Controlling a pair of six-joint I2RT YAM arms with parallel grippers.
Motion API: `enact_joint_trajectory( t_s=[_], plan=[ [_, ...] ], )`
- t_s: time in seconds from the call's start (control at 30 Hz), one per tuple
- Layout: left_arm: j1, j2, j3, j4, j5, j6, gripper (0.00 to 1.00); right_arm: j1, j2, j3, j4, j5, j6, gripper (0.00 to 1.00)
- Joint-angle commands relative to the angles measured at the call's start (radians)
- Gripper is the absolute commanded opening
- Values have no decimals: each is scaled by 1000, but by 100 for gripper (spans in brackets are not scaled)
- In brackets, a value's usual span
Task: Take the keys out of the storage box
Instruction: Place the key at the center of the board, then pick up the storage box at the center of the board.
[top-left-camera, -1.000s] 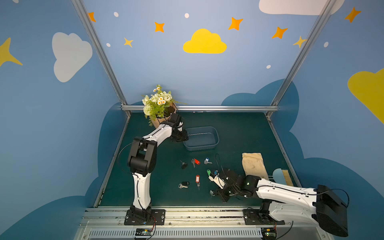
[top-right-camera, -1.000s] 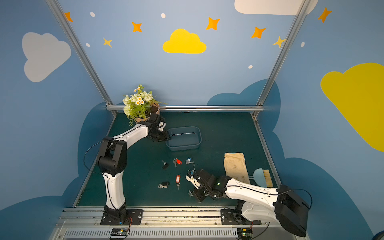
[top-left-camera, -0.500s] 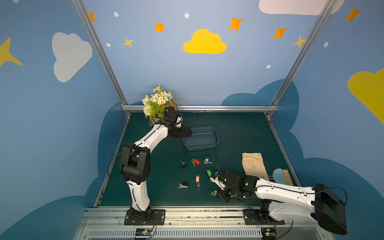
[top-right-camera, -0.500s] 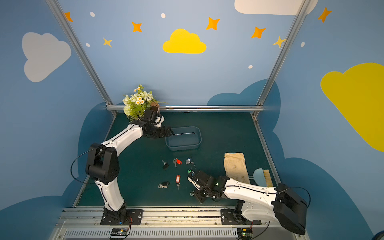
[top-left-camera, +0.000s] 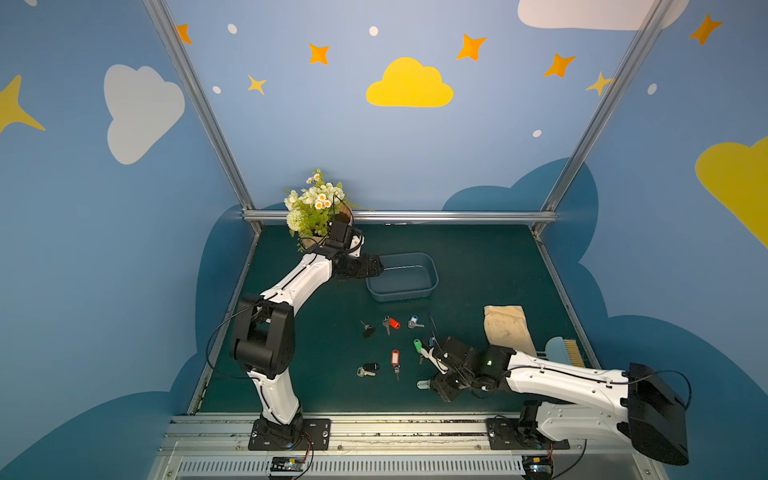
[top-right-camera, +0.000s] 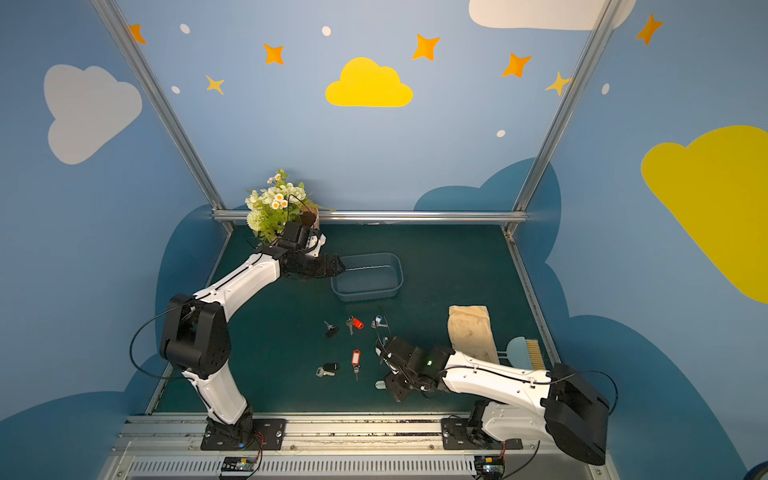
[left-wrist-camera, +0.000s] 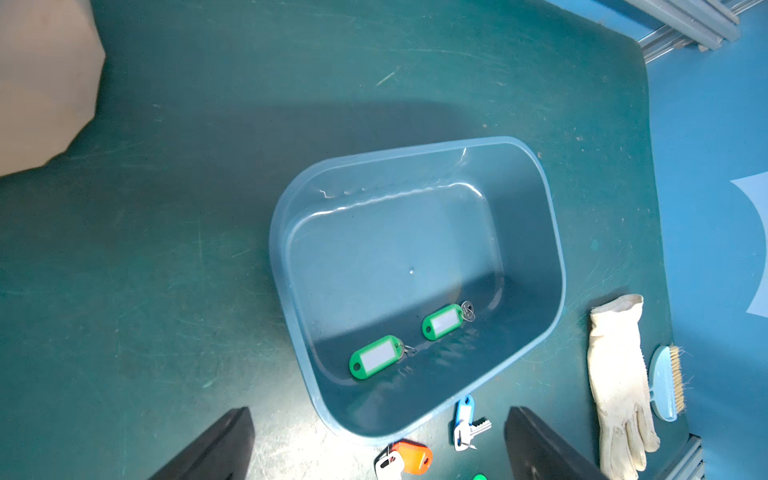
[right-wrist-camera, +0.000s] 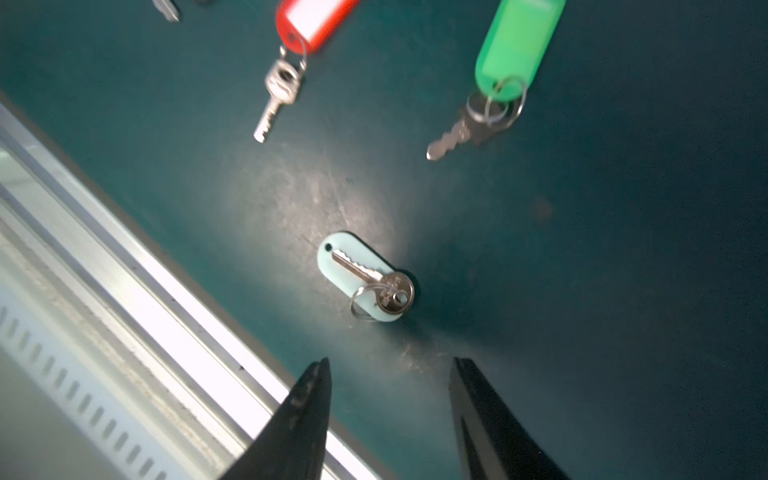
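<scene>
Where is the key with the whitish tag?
In the right wrist view, the whitish-tagged key lies on the mat by the front rail, just ahead of the open right gripper.

- Storage box (top-left-camera: 401, 296): open on top, floor mostly bare; two green-tagged keys (left-wrist-camera: 376, 357) lie by its front wall.
- Left gripper (left-wrist-camera: 378, 411): jaws wide, at the box's left rim.
- Left arm (top-left-camera: 299, 282): spans the counter's left side.
- Flowerpot (top-left-camera: 316, 208): fills the back-left corner.
- Loose keys (top-left-camera: 395, 358): scattered between box and front edge, narrow gaps.
- Right gripper (right-wrist-camera: 390, 363): jaws parted, at the front edge.
- Glove (top-left-camera: 507, 328), brush (top-left-camera: 561, 351): line the right edge.
- Counter (top-left-camera: 478, 257): bare at the back-right corner.
</scene>
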Motion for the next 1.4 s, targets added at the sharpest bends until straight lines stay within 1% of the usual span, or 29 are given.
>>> enact_joint_trajectory(
  t_s=[0.0,0.03,0.07,0.1,0.17,0.27,0.37,0.47,0.57,0.67,0.77,0.87,1.0,1.17,1.27,1.37],
  plan=[
    [1,-70,-42,17,-10,13,100,-64,-68,96,-19,102,-2,69],
    [4,-87,-59,22,-17,13,100,-104,-77,110,-4,106,-5,74],
    [3,-104,-79,29,-19,12,100,-156,-82,122,24,108,0,77],
    [3,-120,-97,37,-20,9,100,-210,-82,124,66,110,18,77],
    [4,-152,-132,54,-19,6,100,-313,-66,124,169,90,11,78],
    [3,-202,-186,81,-19,3,100,-446,33,216,203,50,-13,76],
    [3,-244,-231,98,-20,0,100,-504,179,324,197,49,-34,76],
    [3,-283,-283,139,-18,-4,100,-554,330,416,229,-10,-58,76],
    [0,-322,-346,206,5,-12,100,-606,495,549,216,-47,-79,73],
    [-6,-357,-392,254,29,-6,100,-653,665,726,136,-85,-100,67],
    [-20,-384,-424,270,36,18,100,-700,843,954,-23,-171,-160,56],
    [-32,-417,-462,291,40,38,100,-718,963,1084,-63,-216,-175,51],
    [-36,-450,-502,310,46,52,100,-720,1036,1151,-75,-236,-186,46],
    [-39,-479,-531,352,62,48,100,-720,1077,1175,-73,-285,-199,42],
    [-43,-482,-530,360,67,51,100,-720,1092,1178,-73,-286,-197,40],
    [-47,-482,-529,363,68,50,100,-722,1099,1177,-71,-276,-191,31]
  ],
)
